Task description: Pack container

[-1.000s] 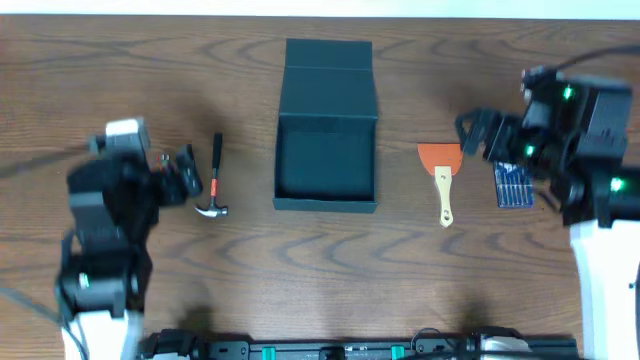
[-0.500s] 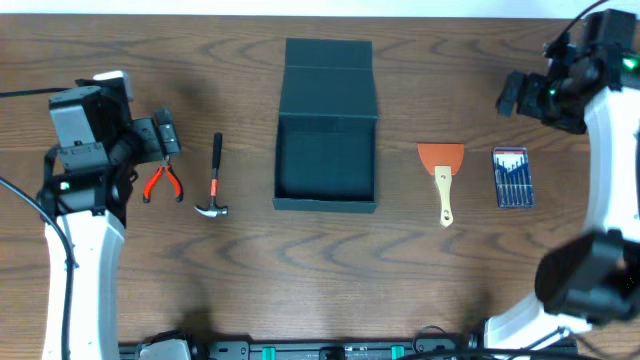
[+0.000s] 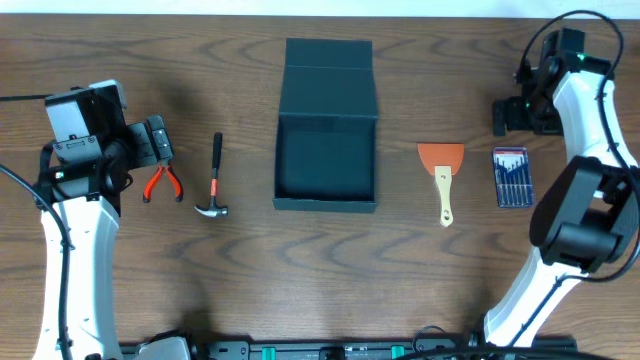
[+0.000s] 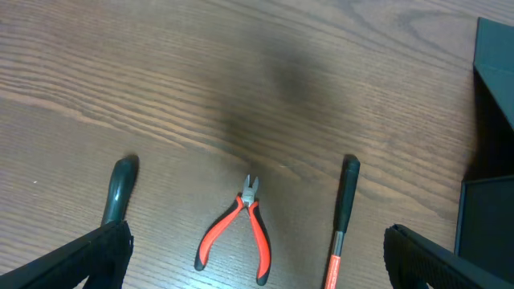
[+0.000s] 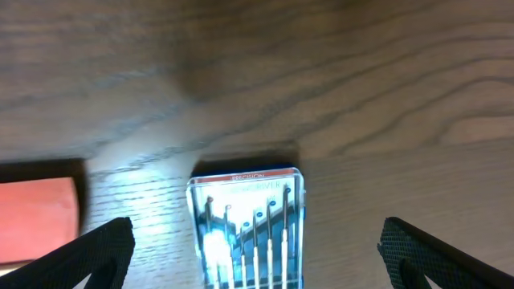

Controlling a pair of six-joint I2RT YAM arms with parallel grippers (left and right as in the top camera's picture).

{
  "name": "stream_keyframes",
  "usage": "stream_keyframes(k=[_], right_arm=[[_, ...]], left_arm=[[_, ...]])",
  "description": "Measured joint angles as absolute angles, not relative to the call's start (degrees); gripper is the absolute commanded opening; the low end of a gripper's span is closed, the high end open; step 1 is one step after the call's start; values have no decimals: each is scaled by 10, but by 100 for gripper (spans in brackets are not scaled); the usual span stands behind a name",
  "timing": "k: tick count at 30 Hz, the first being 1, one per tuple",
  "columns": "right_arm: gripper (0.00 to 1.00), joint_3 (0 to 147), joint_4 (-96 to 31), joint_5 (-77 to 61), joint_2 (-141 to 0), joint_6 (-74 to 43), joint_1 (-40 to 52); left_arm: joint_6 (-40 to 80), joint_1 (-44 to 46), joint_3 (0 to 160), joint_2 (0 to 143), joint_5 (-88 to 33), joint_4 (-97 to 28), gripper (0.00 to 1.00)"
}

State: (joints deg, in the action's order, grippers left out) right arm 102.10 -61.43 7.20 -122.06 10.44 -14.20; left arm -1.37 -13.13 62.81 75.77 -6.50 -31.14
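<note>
The container is a dark teal-black square box at the table's centre, open, with its flap lid laid back. Its edge shows at the right of the left wrist view. My left gripper is open and empty, just behind the red-handled pliers. In the left wrist view the pliers lie between my open fingers, with the hammer handle to the right. My right gripper is open and empty, behind the screwdriver set. In the right wrist view the set lies between my open fingers.
A hammer lies between the pliers and the container. An orange scraper with a wooden handle lies between the container and the screwdriver set, and its blade shows at the left of the right wrist view.
My left arm has drawn back to the left, uncovering the pliers. My right arm has swung toward the back right, uncovering the screwdriver set. No tool has moved.
</note>
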Motion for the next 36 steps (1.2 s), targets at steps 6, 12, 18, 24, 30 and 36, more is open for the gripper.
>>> stream_keyframes(k=[6,12,18,24,30,36], right_arm=[[89,1023,-650,75,-1265,113,-151],[92,1023,-669,50,-1277,126,-153],[99,1023,-686,54,-1277,138,-157],[99,1023,-699,96,-1277,135,-159],[99,1013,-704,99,-1277,126,-159],[99,964,-677,83,-1277,112,-159]], left_arm=[[-14,-131,628,758,-65,-311,98],[-14,-131,628,758,-65,-311,98],[-14,-131,628,758,-65,-311,98],[-14,-131,628,758,-65,-311,98],[-14,-131,628,758,-65,-311,98],[-14,-131,628,758,-65,-311,98]])
